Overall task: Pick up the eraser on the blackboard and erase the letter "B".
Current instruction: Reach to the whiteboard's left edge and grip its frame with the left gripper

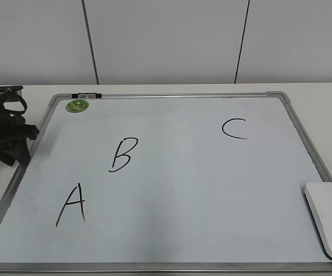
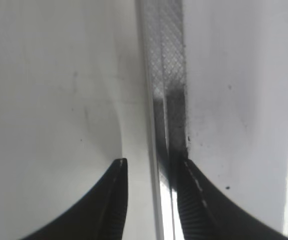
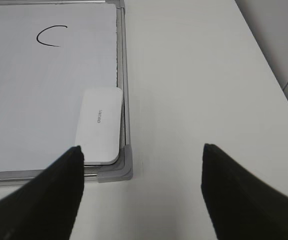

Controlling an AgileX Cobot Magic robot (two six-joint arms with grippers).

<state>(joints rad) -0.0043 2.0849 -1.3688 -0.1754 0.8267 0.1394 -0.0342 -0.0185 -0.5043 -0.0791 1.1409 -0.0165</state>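
Eraser cut off at frame edge, right claw spread wide, left claw parted slightly.

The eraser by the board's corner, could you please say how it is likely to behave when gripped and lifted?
The eraser looks like a rigid, smooth plastic block, so it probably won't flex but may slip between fingers. It lies flat and low on the blackboard against the frame, so it seems unlikely to roll or tip.

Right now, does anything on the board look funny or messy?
Nothing is spilled or broken. The eraser sits tucked in the blackboard's near right corner, and the letter "B" leans a little.
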